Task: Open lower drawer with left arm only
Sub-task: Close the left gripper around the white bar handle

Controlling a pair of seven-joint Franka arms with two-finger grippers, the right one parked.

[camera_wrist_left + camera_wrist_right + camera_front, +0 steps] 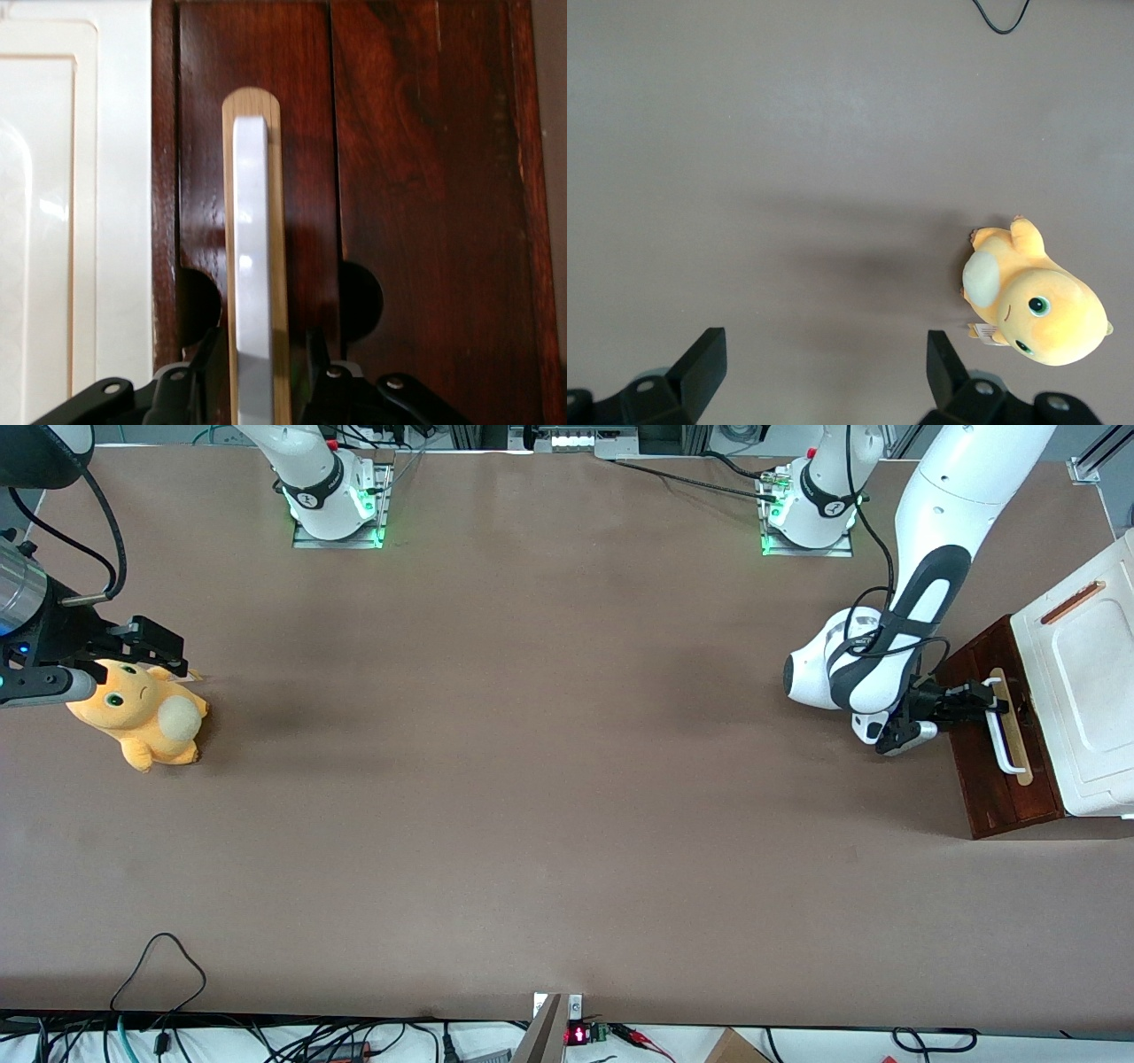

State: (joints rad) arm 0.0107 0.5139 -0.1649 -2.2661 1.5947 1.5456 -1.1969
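- Wrist view alone shows the gripper [257, 372] spread, fingers [205, 359] flanking the glossy white handle [251, 266] on its round-ended pale strip.
- Drawer [1001, 735] (dark, grained wood) sits at the table's [532, 779] three o'clock edge.

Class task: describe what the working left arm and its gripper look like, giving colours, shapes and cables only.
The left arm is glossy white with rounded links, a dark grey joint section and black cables looping alongside. Its gripper is small and black, with two jaws, at the lower drawer's white handle.
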